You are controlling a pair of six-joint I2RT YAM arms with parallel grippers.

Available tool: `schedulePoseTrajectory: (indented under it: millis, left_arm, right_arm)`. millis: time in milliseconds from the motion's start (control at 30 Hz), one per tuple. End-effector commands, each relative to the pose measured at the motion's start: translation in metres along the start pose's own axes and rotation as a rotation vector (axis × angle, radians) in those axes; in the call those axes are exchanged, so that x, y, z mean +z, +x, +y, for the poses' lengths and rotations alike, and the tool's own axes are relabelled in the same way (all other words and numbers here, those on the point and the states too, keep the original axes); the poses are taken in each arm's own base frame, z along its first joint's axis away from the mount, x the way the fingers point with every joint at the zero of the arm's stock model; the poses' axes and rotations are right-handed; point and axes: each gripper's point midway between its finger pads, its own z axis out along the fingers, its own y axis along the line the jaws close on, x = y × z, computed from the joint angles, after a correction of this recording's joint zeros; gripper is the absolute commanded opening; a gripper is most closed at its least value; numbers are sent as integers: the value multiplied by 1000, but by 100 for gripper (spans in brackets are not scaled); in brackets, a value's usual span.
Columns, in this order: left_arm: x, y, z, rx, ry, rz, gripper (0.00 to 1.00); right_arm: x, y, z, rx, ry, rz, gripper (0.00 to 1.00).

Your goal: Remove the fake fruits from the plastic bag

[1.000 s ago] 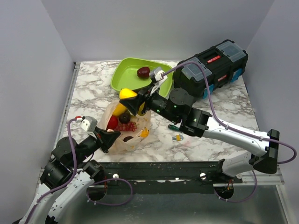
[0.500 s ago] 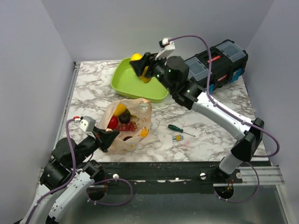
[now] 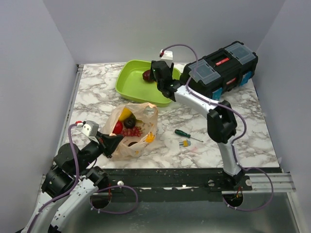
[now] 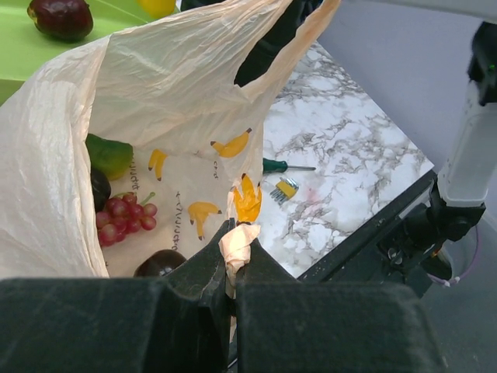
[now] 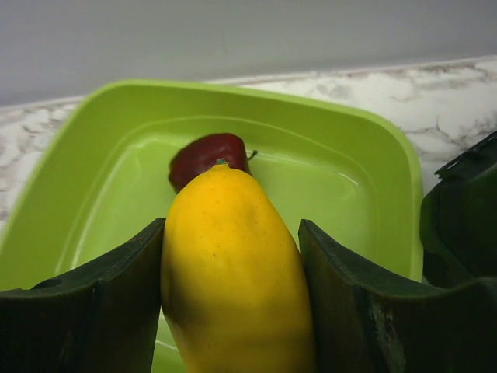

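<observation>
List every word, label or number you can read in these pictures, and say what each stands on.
None can be read.
Thin translucent pale-orange plastic bag: tiny dark lettering beside its banana prints, too small to read.
Black plastic toolbox: red label on the lid, too blurred to read.

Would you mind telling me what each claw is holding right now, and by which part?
The right claw grips a yellow fruit across its sides, above the green tray. The left claw pinches a bunched edge of the plastic bag.
</observation>
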Motion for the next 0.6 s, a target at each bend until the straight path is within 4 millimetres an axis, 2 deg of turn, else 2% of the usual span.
schedulePoseTrajectory:
  millis: [0,133,233,367,567]
  left_arm:
    - [-1,4,1,-13,-17,40,0]
    - [1,10,-10,0,33,130,0]
    - [0,19,-8,-8,7,235,0]
    - [3,29,-10,-40,26,245,0]
    - [2,27,-6,-27,17,204,0]
  right_arm:
    - [42,39,-32,-17,162,52,3]
    - [68,70,-41,-53,182,85,3]
    - [83,89,-51,-62,202,113,4]
    - [98,99,-56,-65,217,130,11]
    - [112,108,-58,-81,214,129,14]
